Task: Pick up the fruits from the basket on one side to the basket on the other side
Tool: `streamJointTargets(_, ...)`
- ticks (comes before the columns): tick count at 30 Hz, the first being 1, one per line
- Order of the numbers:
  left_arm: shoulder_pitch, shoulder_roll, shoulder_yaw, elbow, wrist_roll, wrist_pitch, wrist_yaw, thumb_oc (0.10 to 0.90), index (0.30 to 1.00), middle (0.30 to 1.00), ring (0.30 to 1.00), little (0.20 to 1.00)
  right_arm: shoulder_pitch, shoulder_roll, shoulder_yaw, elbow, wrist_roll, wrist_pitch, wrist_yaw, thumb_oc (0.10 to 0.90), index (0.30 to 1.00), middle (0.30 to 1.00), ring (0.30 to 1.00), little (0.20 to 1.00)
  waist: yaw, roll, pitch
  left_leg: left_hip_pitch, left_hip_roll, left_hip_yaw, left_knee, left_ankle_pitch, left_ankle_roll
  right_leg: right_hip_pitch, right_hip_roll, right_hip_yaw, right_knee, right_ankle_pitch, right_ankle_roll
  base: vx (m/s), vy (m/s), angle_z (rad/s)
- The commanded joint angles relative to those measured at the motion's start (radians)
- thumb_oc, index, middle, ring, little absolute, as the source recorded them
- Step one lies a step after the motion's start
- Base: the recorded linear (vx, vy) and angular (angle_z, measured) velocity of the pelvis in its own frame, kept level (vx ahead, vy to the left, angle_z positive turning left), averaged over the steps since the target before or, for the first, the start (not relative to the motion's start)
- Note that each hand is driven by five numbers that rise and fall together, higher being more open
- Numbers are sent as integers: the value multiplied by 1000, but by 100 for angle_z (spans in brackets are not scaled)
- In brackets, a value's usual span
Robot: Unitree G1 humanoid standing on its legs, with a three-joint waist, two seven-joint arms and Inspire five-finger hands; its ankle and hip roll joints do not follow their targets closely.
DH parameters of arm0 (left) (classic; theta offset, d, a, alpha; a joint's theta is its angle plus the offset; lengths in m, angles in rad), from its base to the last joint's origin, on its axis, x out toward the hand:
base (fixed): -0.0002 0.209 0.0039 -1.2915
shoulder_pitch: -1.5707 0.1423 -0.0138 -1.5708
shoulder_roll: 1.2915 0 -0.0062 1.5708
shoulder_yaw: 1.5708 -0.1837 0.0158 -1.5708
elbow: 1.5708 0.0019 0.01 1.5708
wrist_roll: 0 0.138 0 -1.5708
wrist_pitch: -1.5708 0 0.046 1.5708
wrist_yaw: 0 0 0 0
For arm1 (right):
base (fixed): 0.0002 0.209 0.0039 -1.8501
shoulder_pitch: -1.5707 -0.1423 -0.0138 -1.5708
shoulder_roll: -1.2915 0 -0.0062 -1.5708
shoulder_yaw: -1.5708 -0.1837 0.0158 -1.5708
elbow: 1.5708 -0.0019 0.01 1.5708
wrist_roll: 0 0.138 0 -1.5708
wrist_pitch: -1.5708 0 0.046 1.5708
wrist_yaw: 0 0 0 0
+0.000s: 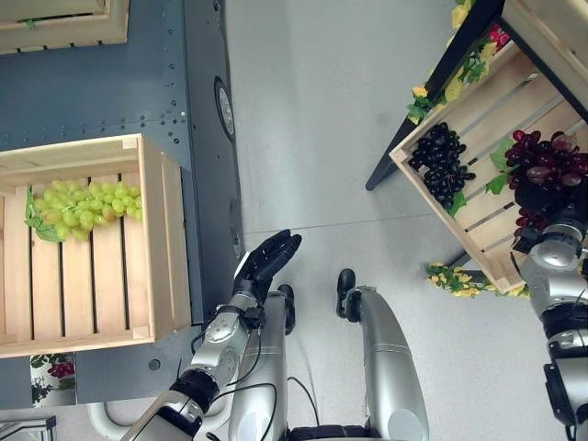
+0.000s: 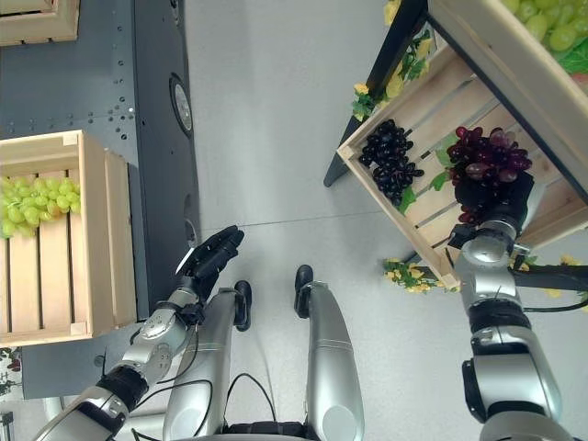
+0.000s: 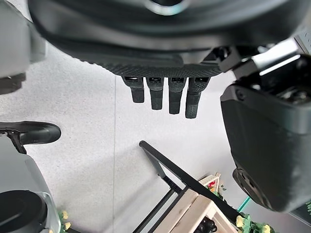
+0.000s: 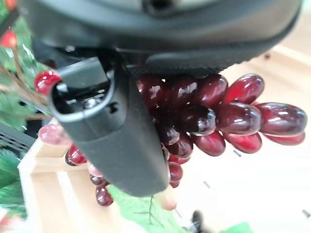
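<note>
Right fingers: the right hand (image 2: 489, 200) is closed round the red grapes (image 2: 491, 152); its thumb (image 4: 114, 136) lies across the bunch.
Red grapes: in the crate on the robot's right (image 2: 418, 216), whether lifted off the slats cannot be told.
Black grapes (image 2: 390, 158): same crate, near the red bunch but apart from it.
Left fingers: the left hand (image 1: 266, 259) hangs over the floor (image 1: 322, 119), straight fingers (image 3: 156, 94) holding nothing.
Green grapes (image 1: 87, 204): in the left crate (image 1: 152, 239), well apart from both hands.
</note>
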Motion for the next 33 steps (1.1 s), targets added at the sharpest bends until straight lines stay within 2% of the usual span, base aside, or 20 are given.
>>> streamJointTargets(1, 4, -5, -45, -117, -18, -89, -33, 800, 900, 900, 900, 900, -85, -188, -19, 14, 22, -10, -2, 400, 300, 300, 300, 300, 8, 21, -15, 19, -36, 75, 11, -38, 57, 92, 31, -45, 76, -84, -47, -42, -9, 0)
streamJointTargets(8, -10, 1, -71, -136, -35, -97, -24, 800, 900, 900, 900, 900, -159, -222, 30, 138, 41, 127, 76, 400, 300, 300, 300, 300, 14, 33, -15, -7, -37, 74, -3, -36, 57, 59, 32, -40, 77, -83, -47, -25, -1, 1)
streamJointTargets(9, -13, 5, -73, -144, -36, -96, -18, 800, 900, 900, 900, 900, -171, -225, 47, 152, 36, 159, 92, 637, 655, 655, 655, 655, 16, 34, -15, -15, -39, 71, -6, -32, 56, 50, 33, -39, 76, -81, -47, -32, -9, 0)
streamJointTargets(10, -14, 7, -73, -149, -37, -94, -15, 800, 900, 900, 900, 900, -174, -225, 55, 159, 37, 171, 100, 637, 655, 655, 655, 655, 18, 34, -15, -20, -40, 71, -7, -31, 56, 45, 34, -38, 76, -79, -46, -38, -11, 0)
streamJointTargets(11, -14, 9, -72, -155, -37, -92, -12, 800, 900, 900, 900, 900, -177, -225, 64, 167, 43, 196, 122, 800, 900, 900, 900, 900, 19, 34, -15, -24, -40, 70, -9, -29, 55, 41, 36, -37, 74, -77, -45, -35, -16, 1)
streamJointTargets(13, -13, 17, -68, -158, -38, -90, -15, 800, 900, 900, 900, 900, -185, -226, 82, 192, 44, 240, 178, 800, 900, 900, 900, 900, 23, 32, -15, -24, -40, 69, -22, -25, 53, 40, 38, -37, 64, -74, -46, -32, -16, 1)
streamJointTargets(16, -21, 27, -65, -160, -33, -83, -12, 800, 900, 900, 900, 900, -191, -227, 109, 228, 27, 271, 233, 800, 900, 900, 900, 900, 31, 30, -15, -28, -42, 65, -36, -20, 53, 35, 38, -40, 59, -73, -46, -16, -24, 2)
streamJointTargets(21, -25, 41, -60, -170, -15, -89, 5, 800, 900, 900, 900, 900, -202, -219, 111, 229, 28, 234, 172, 800, 900, 900, 900, 900, 38, 32, -15, -24, -48, 59, -48, -18, 52, 37, 34, -47, 58, -75, -43, -3, -22, 3)
streamJointTargets(24, -21, 44, -60, -185, -10, -88, 2, 800, 900, 900, 900, 900, -210, -211, 109, 216, 6, 236, 140, 800, 900, 900, 900, 900, 39, 38, -15, -17, -52, 61, -57, -17, 53, 41, 33, -48, 53, -74, -42, 2, 7, 7)
streamJointTargets(28, -15, 43, -60, -194, -10, -96, -4, 800, 900, 900, 900, 900, -223, -216, 115, 208, -2, 240, 160, 800, 900, 900, 900, 900, 40, 44, -15, -6, -52, 65, -70, -15, 52, 50, 30, -47, 43, -75, -42, -1, 22, 2)
streamJointTargets(30, -15, 40, -60, -196, -14, -105, -7, 800, 900, 900, 900, 900, -226, -215, 118, 196, 3, 206, 151, 800, 900, 900, 900, 900, 39, 43, -15, 0, -52, 65, -72, -17, 51, 55, 31, -47, 41, -77, -42, 1, 18, 0)
streamJointTargets(33, -14, 39, -58, -197, -12, -111, -10, 800, 900, 900, 900, 900, -216, -210, 114, 160, -21, 195, 156, 800, 900, 900, 900, 900, 36, 39, -15, 6, -50, 66, -73, -19, 52, 60, 31, -47, 41, -78, -42, 0, 0, 0)
